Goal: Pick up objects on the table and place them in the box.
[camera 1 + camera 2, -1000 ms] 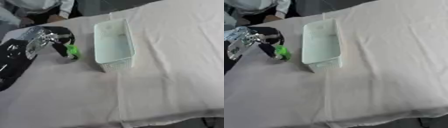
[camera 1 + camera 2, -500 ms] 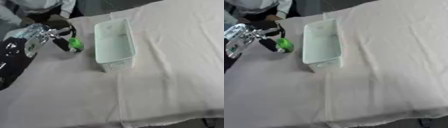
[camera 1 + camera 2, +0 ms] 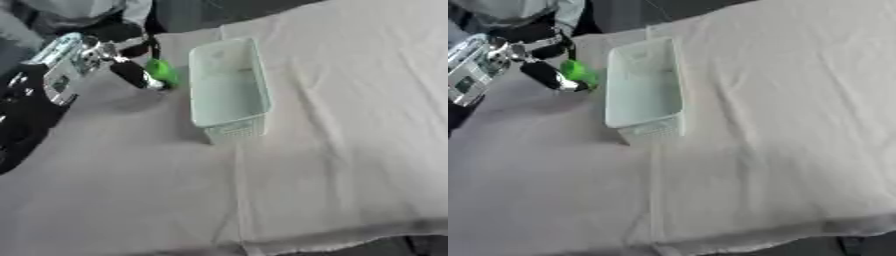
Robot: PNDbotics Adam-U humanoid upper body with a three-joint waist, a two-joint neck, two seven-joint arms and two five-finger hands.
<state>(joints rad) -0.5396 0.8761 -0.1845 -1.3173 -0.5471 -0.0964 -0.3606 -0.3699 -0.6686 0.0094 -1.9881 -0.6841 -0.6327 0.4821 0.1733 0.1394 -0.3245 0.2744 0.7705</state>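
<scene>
The left robot hand comes in from the upper left, its fingers and thumb curled round a small green object, held above the cloth-covered surface. The object sits at the fingertips, just left of the pale box's long wall.

No readable text, labels or numbers anywhere
</scene>
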